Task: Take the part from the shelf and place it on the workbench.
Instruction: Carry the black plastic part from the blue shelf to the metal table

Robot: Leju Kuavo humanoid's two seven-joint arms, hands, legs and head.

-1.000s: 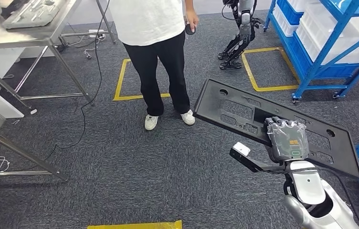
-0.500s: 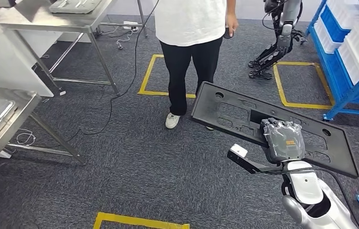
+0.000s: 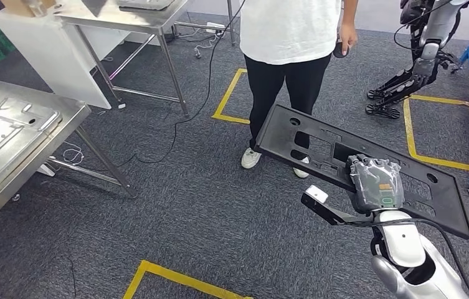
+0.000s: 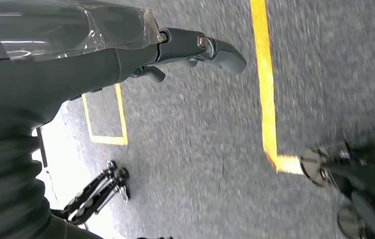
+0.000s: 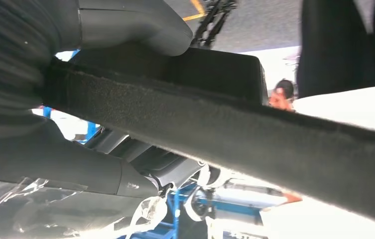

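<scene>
The part is off the shelf and in the air. The right hand (image 3: 376, 185) grips the long black plastic panel (image 3: 319, 146) near the middle of its long side, and most of the panel sticks out beyond the fingers, tilted and well above the carpet. In the right wrist view the thick grey thumb (image 5: 130, 25) lies over 1 face of the panel's edge (image 5: 235, 132) and the darker fingers (image 5: 75, 172) wrap the other face, so the grip is closed on it from both sides.

The left hand (image 4: 65, 69) hangs over the grey carpet with nothing in it; a dark finger points out above the yellow floor tape (image 4: 265, 79), but I cannot tell how far apart the fingers are.

So I judge the pickup done and the carry under way. The steel workbench (image 3: 63, 121) stands well apart from the fingers, off on the robot's left, with pressed metal sheets on it. A person in a white shirt and black trousers (image 3: 288, 68) stands just beyond the panel's far end. Left to do: cover the floor between, bring the panel over the bench top, set it down, let go.
</scene>
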